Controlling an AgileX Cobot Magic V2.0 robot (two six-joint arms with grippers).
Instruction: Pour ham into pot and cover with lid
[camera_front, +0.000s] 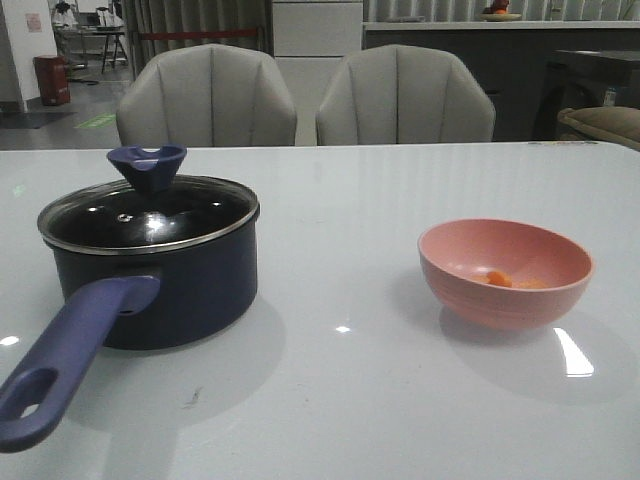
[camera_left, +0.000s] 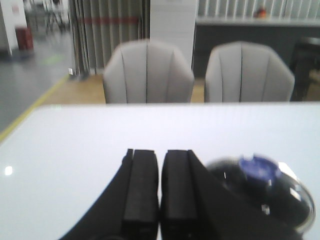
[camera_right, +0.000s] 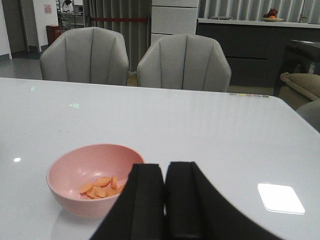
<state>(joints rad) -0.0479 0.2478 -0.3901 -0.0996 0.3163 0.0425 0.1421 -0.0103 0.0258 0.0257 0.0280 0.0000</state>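
Observation:
The dark navy pot (camera_front: 170, 285) stands on the white table at the left, its long purple-blue handle (camera_front: 70, 355) pointing to the front. The glass lid (camera_front: 150, 215) with its blue knob (camera_front: 147, 165) sits on the pot. It also shows in the left wrist view (camera_left: 280, 190). The ham (camera_front: 500, 279), several orange chunks, lies in the pink bowl (camera_front: 505, 272) at the right, also seen in the right wrist view (camera_right: 102, 186). My left gripper (camera_left: 160, 165) is shut and empty, beside the pot. My right gripper (camera_right: 165, 175) is shut and empty, beside the bowl. Neither gripper shows in the front view.
Two grey chairs (camera_front: 300, 100) stand behind the table's far edge. A counter and curtains lie beyond them. Bare white tabletop (camera_front: 340, 260) lies between the pot and the bowl.

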